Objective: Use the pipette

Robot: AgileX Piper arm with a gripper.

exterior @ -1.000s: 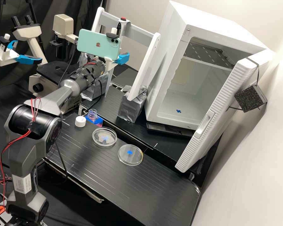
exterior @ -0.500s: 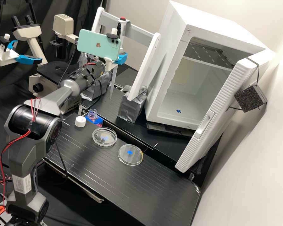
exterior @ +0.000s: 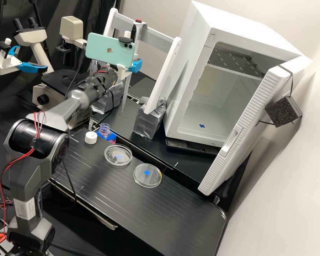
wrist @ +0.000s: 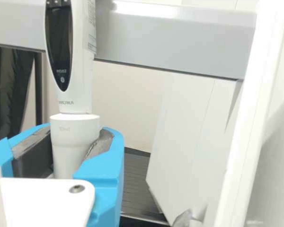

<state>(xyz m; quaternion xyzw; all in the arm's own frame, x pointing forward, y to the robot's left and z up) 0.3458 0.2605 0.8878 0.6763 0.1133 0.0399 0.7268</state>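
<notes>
Your white gripper with two bright blue fingers (exterior: pixel 133 67) is part closed and has hold of the slim white pipette with a dark oval display and red top (wrist: pixel 78 94). In the wrist view you can see the grey pads (wrist: pixel 102 144) against the pipette's pale lower body from both sides, just under its wide collar; the fingers stand apart only by the thickness they clasp. The display and upper handle rise above the grip. In the high view you have the pipette close to upright, its long narrow tip hanging below the gripper beside the silver, foil-wrapped feet of the white stand with a grey crossbar (exterior: pixel 160 37). The red top is at the crossbar; you can't tell from here whether the two touch.

On the black bench, well apart from your grip, you have an open clear bottle with pink liquid (exterior: pixel 104 129) in a bright blue holder (exterior: pixel 111 137), and a round white screw cap (exterior: pixel 90 137) near it. Two clear round dishes, each showing a blue mark, lie beyond these: one (exterior: pixel 118 158) nearer the bottle, the other (exterior: pixel 147 179) beside the first. The large white boxy cabinet (exterior: pixel 199 53) has its door open.
</notes>
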